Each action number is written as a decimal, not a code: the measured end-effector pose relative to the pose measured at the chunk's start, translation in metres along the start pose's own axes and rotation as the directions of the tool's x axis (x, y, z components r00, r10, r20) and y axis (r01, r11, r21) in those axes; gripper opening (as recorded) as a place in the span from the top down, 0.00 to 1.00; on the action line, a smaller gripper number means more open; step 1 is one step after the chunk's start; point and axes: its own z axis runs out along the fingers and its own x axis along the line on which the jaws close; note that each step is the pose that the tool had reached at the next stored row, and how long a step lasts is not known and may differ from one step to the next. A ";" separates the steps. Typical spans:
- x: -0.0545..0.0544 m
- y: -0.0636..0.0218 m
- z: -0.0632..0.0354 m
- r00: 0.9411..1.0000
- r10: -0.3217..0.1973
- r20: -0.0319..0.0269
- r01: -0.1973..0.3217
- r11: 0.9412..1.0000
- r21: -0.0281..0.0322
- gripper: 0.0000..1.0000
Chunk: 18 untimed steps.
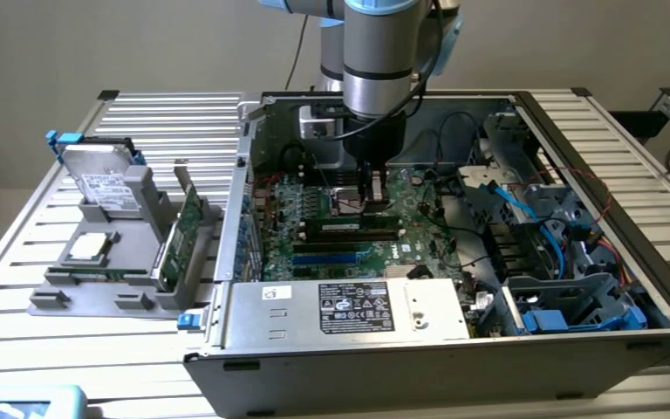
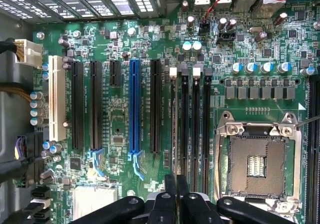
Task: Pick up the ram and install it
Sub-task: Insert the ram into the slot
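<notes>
Hanging pinched together mid-frame, your black claw [image 1: 370, 208] sits over the slotted thin green ram stick [image 1: 347, 229], seemingly to press it.

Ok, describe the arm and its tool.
The arm is a silver-grey cylinder with pale blue joint caps and a black cable down its side. The tool is black: two slim fingers on glossy rounded links with pivot screws.

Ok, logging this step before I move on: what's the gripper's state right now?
Gripper: closed, with nothing visibly held in it.
</notes>
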 end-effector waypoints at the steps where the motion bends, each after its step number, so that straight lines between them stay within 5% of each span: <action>1: 0.000 0.0000 0.0000 1.000 0.000 0.000 0.000 1.000 0.000 0.87; 18: 0.000 0.0005 0.0022 1.000 0.001 0.000 -0.001 1.000 0.000 0.87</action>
